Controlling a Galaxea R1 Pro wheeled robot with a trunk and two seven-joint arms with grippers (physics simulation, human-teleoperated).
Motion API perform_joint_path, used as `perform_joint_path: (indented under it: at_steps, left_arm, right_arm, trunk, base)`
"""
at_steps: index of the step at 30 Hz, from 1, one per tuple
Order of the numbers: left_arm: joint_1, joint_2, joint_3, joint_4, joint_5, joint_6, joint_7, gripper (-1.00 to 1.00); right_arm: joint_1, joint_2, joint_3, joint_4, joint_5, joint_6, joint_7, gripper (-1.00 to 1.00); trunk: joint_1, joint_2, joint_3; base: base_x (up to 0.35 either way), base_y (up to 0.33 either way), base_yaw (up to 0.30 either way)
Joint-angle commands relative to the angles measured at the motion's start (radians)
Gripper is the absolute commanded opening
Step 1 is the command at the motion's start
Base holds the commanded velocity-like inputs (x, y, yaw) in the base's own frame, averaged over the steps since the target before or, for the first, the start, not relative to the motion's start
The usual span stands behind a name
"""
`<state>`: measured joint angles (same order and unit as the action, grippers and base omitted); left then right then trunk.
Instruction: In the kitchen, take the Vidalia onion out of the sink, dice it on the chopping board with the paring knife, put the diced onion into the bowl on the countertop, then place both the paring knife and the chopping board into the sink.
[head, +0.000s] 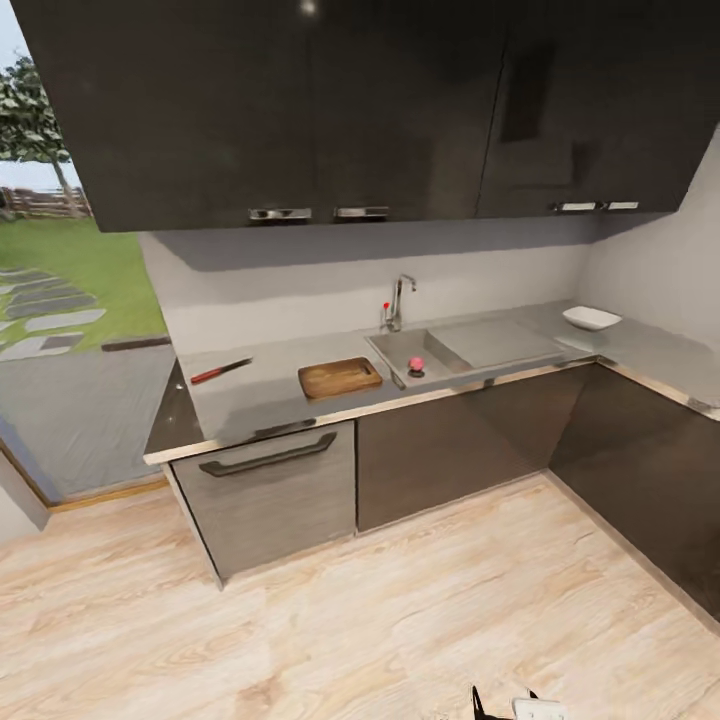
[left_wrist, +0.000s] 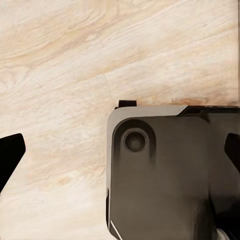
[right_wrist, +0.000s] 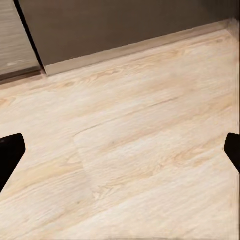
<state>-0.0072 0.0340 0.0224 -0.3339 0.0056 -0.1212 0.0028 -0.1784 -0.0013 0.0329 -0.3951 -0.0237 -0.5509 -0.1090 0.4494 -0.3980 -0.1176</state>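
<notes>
Left wrist view, left pincer (left_wrist: 120, 155) spread wide over floor (left_wrist: 60, 60), right pincer (right_wrist: 120, 155) likewise spread, empty.

We see dark wall cabinets (head: 360, 110) above and dark base cabinets (head: 450, 450) below, beside a grey drawer front (head: 270, 495) with a black handle (head: 268, 455). Pale wood floor (head: 330, 620) spreads before them; a lawn (head: 85, 275) lies outside.

even, soft rendered light, fairly bright. daylight enters at the window (head: 60, 230). upper cabinets (head: 350, 100) cast a broad shadow band on the wall (head: 370, 265). faint specular spot on the cabinets. textures slightly blurred, wide-angle stretch at edges.
</notes>
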Motion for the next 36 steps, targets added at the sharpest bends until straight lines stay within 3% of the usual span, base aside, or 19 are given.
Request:
perform_joint_path:
  at_steps: [1, 36]
  left_arm:
    - [0.0, 0.0, 0.002, 0.0, 0.001, -0.003, 0.0, 1.0]
    - [0.0, 0.0, 0.001, 0.001, 0.001, -0.003, 0.0, 1.0]
  right_arm:
    - [-0.001, 0.0, 0.004, 0.001, -0.002, -0.003, -0.005, 1.0]
    - [-0.001, 0.003, 0.004, 0.002, -0.002, -0.001, -0.005, 1.0]
  trunk:
    - [0.001, -0.002, -0.001]
    - [0.001, -0.002, 0.017]
  base:
    - [0.0, 0.0, -0.287]
    - [0.0, 0.0, -0.287]
